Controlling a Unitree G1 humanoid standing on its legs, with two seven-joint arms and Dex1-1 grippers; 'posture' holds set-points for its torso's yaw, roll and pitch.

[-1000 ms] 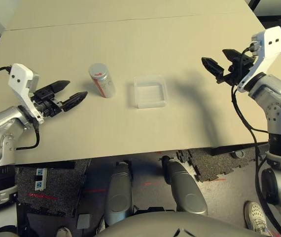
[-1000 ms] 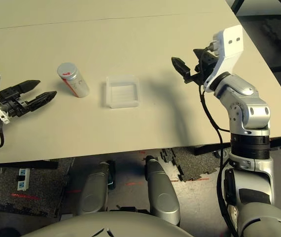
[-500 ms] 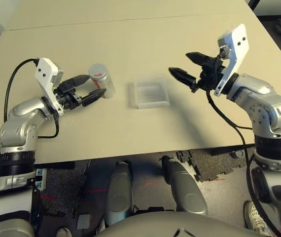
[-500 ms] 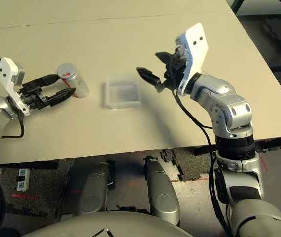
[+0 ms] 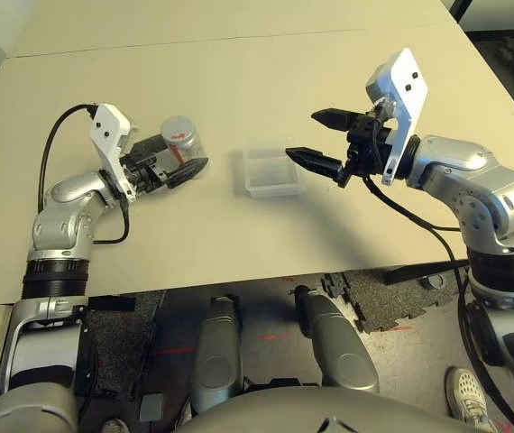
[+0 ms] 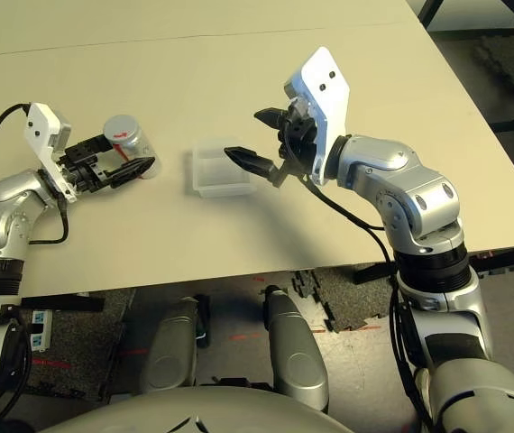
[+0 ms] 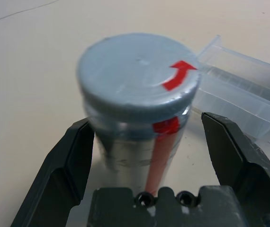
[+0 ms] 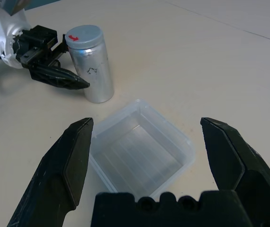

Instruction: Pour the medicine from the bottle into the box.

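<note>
While its two black fingers stand spread wide, the left gripper (image 7: 147, 156) straddles the bottle (image 7: 139, 109), one finger on either side of the silver-grey body with a visible gap between each finger and the bottle's side in the left wrist view (so the bottle sits between the fingers rather than being squeezed). The bottle stands upright on the table (image 5: 239, 81), its grey cap (image 7: 137, 78) on top bearing a red arrow, and a red stripe running down the side that faces the wrist camera. From the head views the left gripper reaches in level from the robot's left, its fingers lying along the bottle's near and far sides.

Off to the right of the bottle, near it but not touching, lies the box (image 5: 271, 171), a shallow clear plastic square with rounded corners, flat on the table and open at the top.

Over the right side of that box hangs the right gripper (image 5: 316, 140), also spread wide, holding nothing, its fingertips pointing toward the robot's left; in the right wrist view the box sits framed between its two fingers (image 8: 66, 165), with the bottle and the left gripper beyond it.
</note>
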